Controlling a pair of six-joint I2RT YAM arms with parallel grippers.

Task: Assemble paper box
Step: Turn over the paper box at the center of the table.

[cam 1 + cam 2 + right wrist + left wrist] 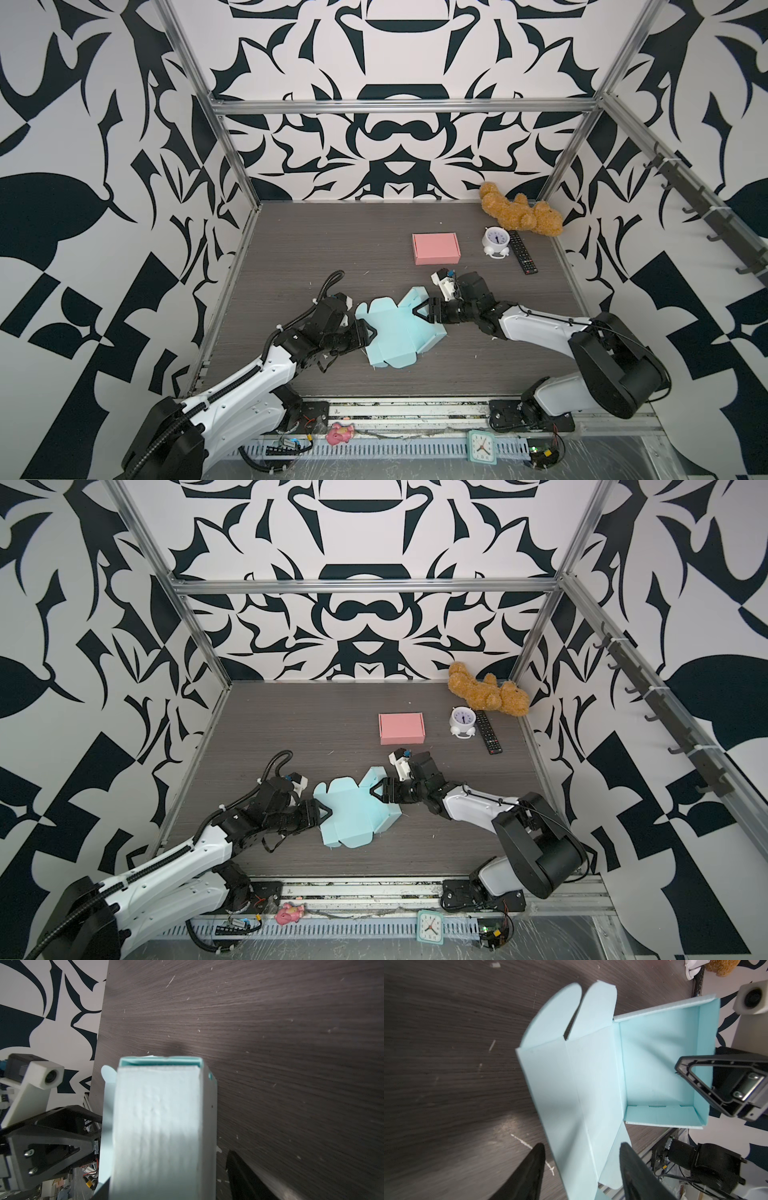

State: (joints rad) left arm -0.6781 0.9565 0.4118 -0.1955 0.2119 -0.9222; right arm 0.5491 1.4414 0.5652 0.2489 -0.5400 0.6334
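Pale blue card, half folded, worked between two arms on the dark bench [316,249].

The left gripper [582,1146] stands open astride the flat lid panel [571,1084], ready to fold it, I'd guess. The right gripper [419,311] is open too, one finger inside the raised tray [660,1059], likely steadying it. The paper box [395,332] lies mid-bench toward the front edge, with a closed pink box [436,248] behind it. The card is unprinted, and the clock [496,240] and remote [523,251] markings are too small to read.

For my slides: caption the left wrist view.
Left claw straddling a panel of the half-folded blue paper box; right claw at its raised wall.
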